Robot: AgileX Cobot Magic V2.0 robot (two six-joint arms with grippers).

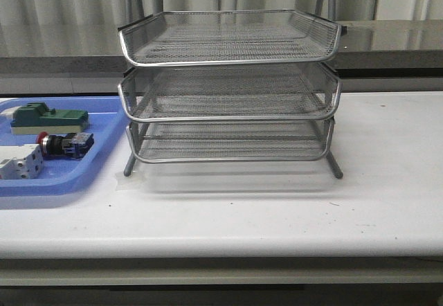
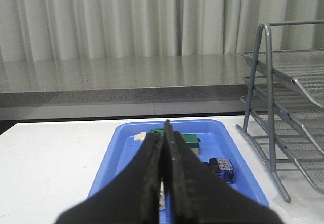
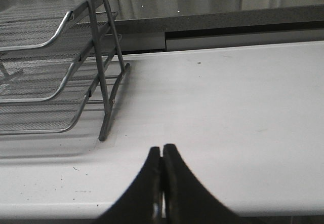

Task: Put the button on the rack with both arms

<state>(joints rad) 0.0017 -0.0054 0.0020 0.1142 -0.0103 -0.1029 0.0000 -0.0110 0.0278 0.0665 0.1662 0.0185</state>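
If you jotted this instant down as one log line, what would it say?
red-capped push-button: in blue plastic tray, untouched | silver three-tier wire rack: no button | left gripper: shut, empty, in front of tray | right gripper: shut, empty

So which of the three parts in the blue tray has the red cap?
The button, lying on its side between the green block behind it and the white-grey block in front; only it has a red cap.

Left hand (image 2: 165, 133): black, matte, tapering wedge fingers. Right hand (image 3: 162, 155): same black, curved tips.
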